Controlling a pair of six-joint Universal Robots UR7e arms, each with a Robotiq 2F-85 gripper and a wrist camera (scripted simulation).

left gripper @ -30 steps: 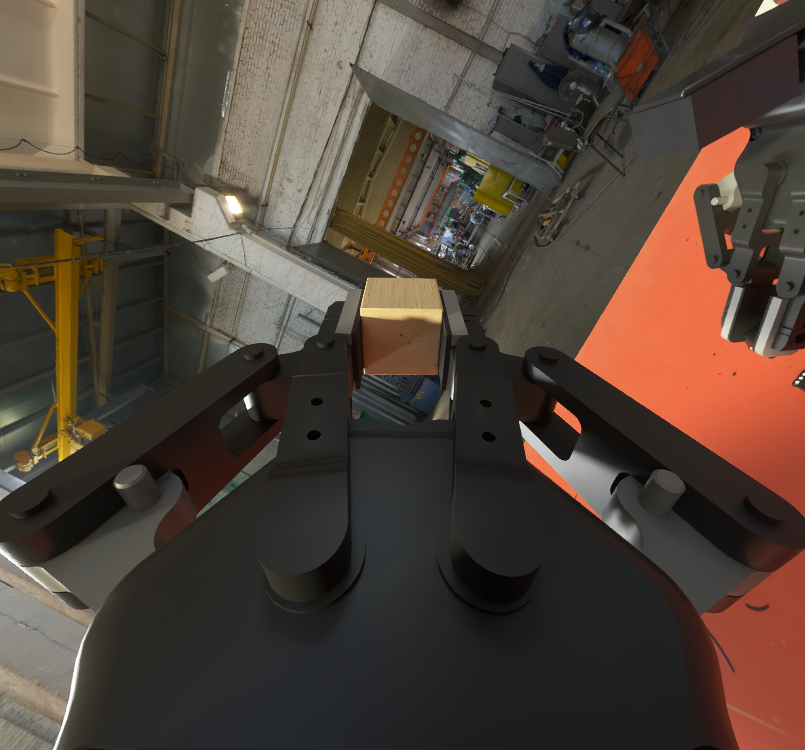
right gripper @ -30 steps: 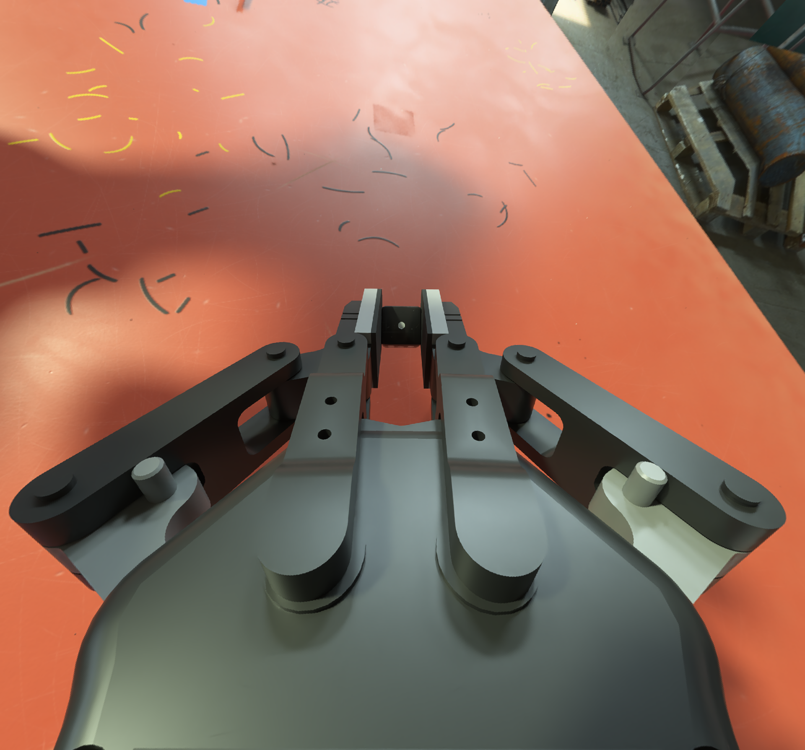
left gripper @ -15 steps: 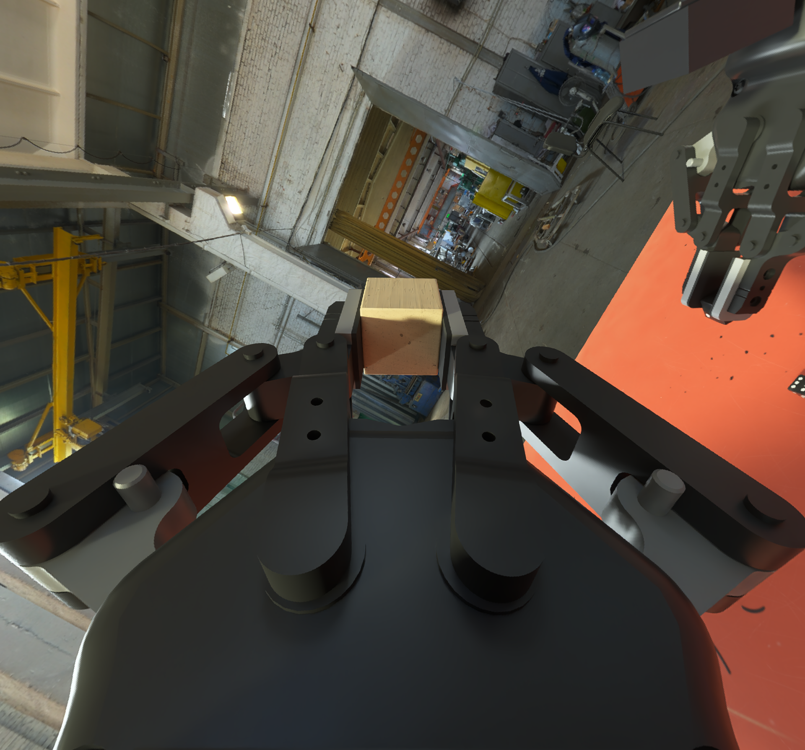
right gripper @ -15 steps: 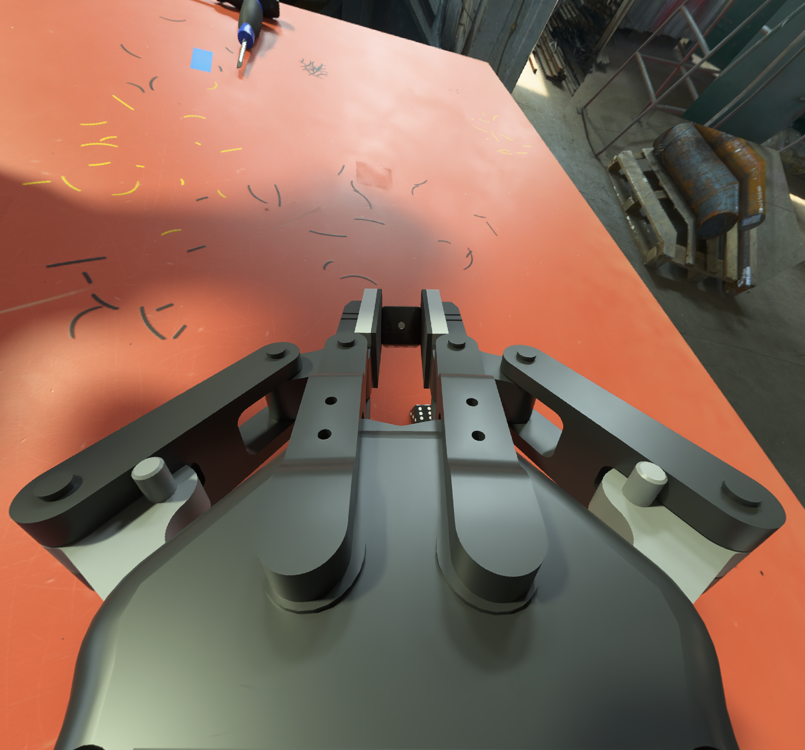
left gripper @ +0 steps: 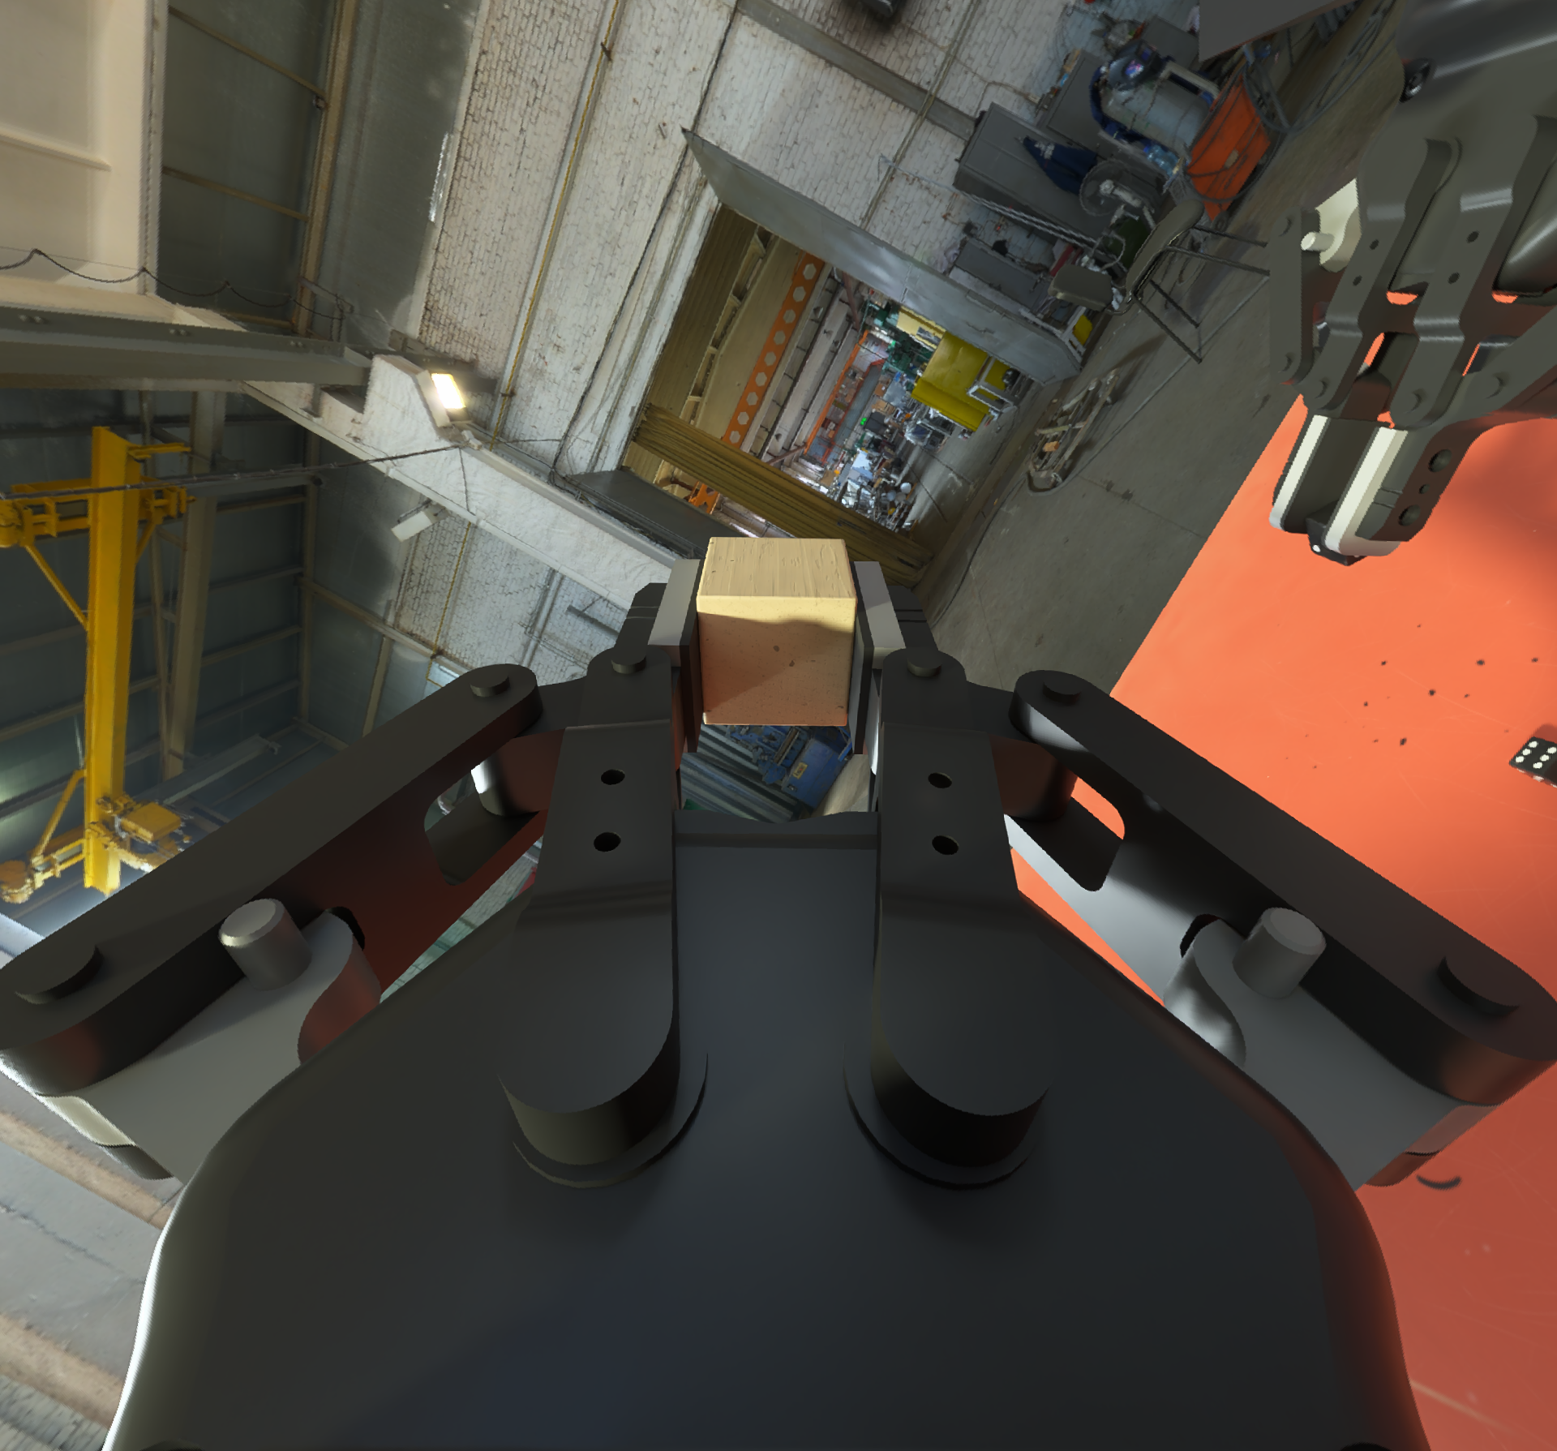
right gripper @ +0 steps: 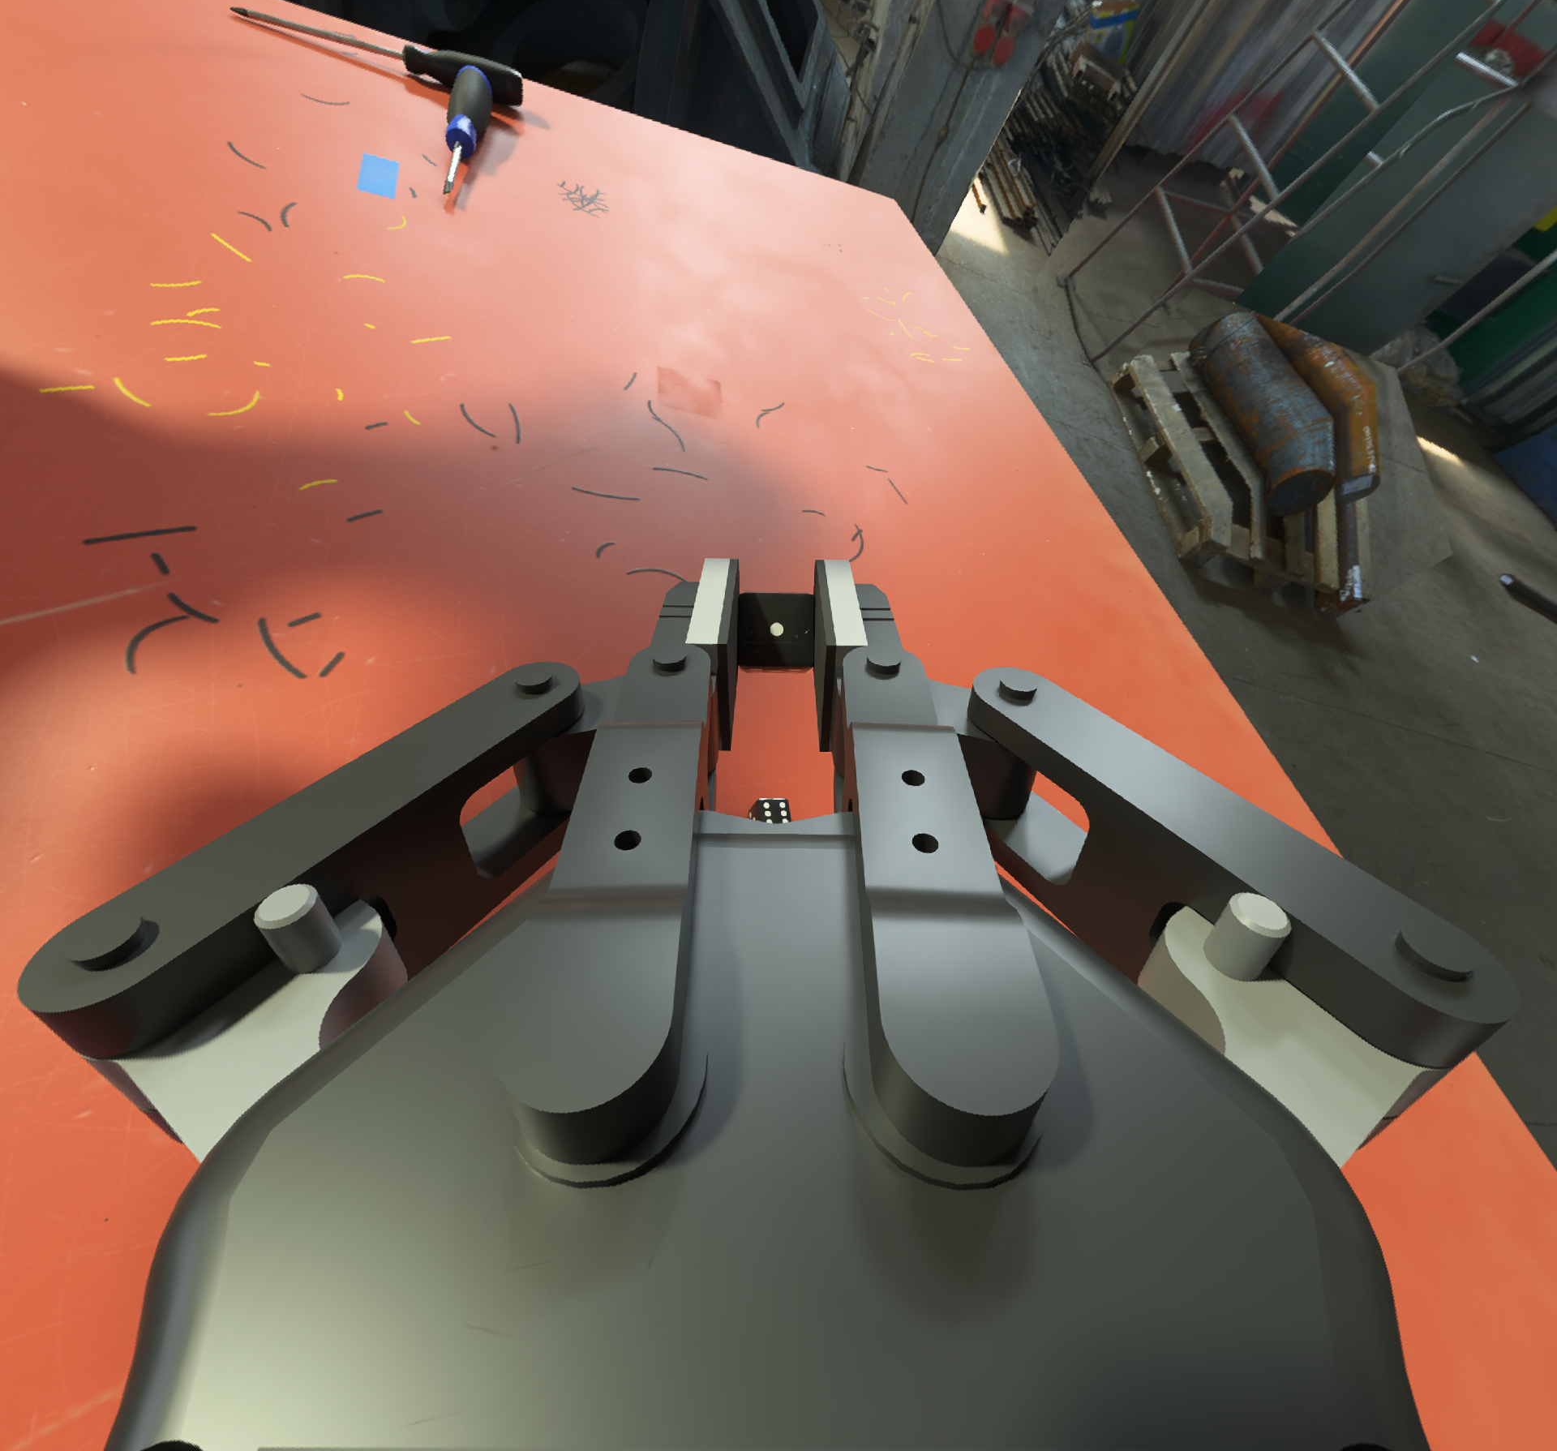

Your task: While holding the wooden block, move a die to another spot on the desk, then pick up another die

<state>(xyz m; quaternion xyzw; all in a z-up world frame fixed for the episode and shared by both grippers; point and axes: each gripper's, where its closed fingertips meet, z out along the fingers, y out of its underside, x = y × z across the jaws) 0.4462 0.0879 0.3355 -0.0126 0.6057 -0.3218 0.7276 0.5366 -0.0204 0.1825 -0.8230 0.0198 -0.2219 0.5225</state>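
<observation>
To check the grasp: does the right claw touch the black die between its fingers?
Touching. In the right wrist view the die sits squeezed between both pads of the right claw, with no gap on either side.

Industrial workshop hall, whitewashed brick wall (left gripper: 590,172), yellow gantry crane (left gripper: 109,652), rusted steel pipes (right gripper: 1281,408) on a wooden pallet (right gripper: 1179,475), screwdriver (right gripper: 468,113) on scuffed orange surface (right gripper: 758,273)

Screwdrivers (right gripper: 459,104) at desk's (right gripper: 590,298) far edge, die (right gripper: 771,810) nearer

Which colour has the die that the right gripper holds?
Black with white pips, the die shows best in the right wrist view.
</observation>
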